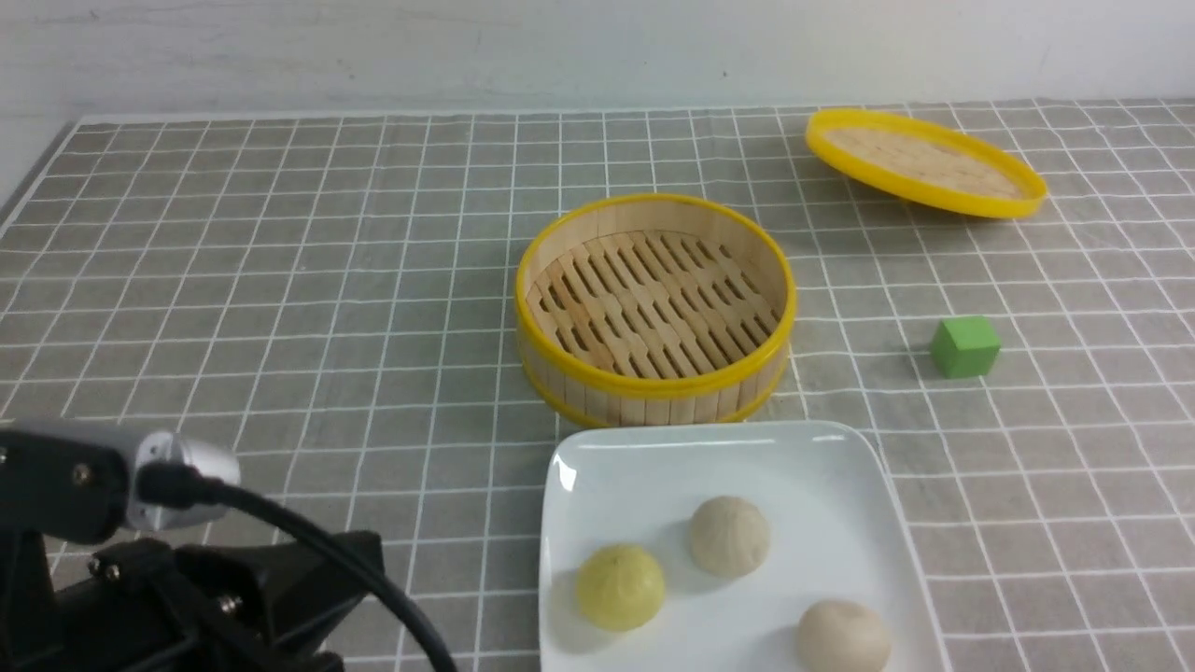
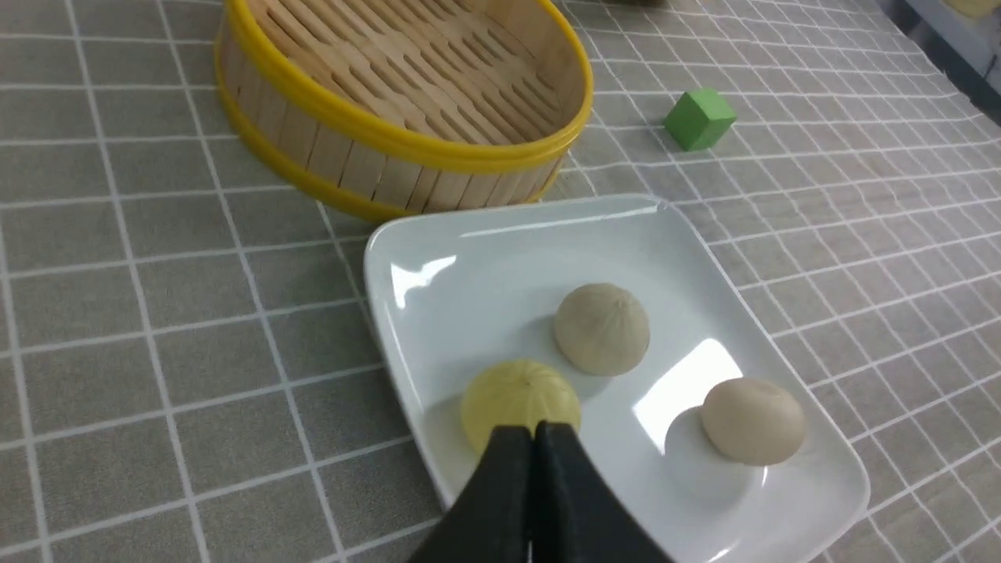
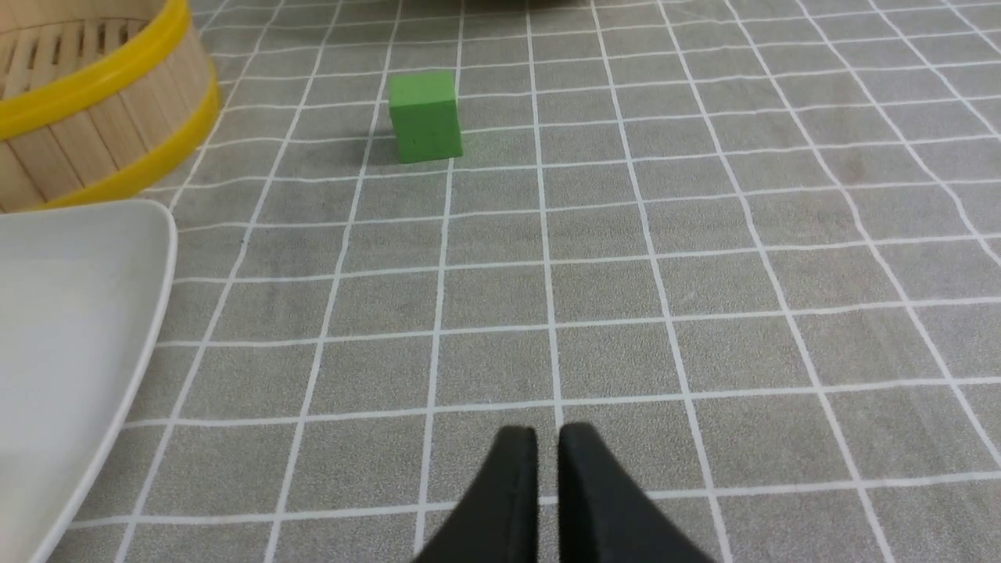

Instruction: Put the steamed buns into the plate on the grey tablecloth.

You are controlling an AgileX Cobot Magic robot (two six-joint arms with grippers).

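I see all three steamed buns sitting on the plate, on the grey tablecloth. Left gripper pressed together, empty. Right gripper shows a thin gap, holds nothing.

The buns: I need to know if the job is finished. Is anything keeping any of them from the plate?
Nothing visible. The yellow bun and both pale buns already lie on the white plate. The steamer basket behind it holds none.
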